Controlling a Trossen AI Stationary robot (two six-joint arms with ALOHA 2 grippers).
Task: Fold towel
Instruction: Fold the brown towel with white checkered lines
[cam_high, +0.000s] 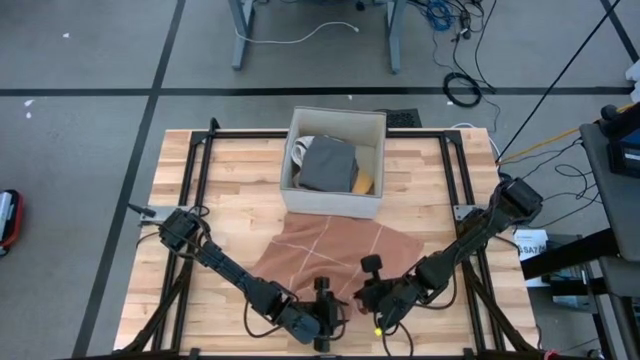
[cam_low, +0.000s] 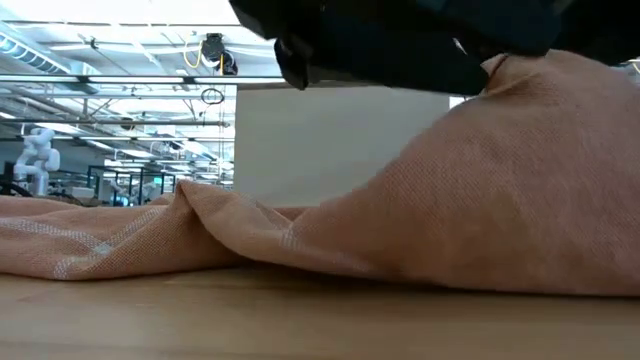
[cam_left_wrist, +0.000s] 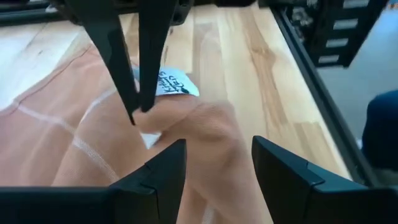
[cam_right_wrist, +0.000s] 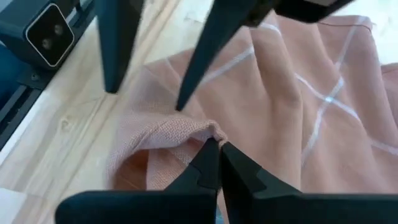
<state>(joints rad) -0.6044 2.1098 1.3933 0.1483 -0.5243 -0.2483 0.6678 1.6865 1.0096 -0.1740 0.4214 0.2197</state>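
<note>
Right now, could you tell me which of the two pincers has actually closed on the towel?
The right pincer: its fingertips are pinched shut on a raised fold of the towel. The left pincer stands open, gripping nothing.

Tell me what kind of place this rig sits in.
Most likely a robotics lab or workshop. The wooden table stands on a bare grey floor with loose cables, beside a black equipment stand, and a white humanoid robot stands in the open hall behind.

Clearly a robotics lab or workshop: grey floor (cam_high: 90, 150) strewn with loose cables (cam_high: 460, 60), desk legs (cam_high: 240, 40) beyond the far edge of the wooden table (cam_high: 175, 170), a white humanoid robot (cam_low: 35, 155) standing under ceiling lights and rails (cam_low: 100, 75) in an open hall.
</note>
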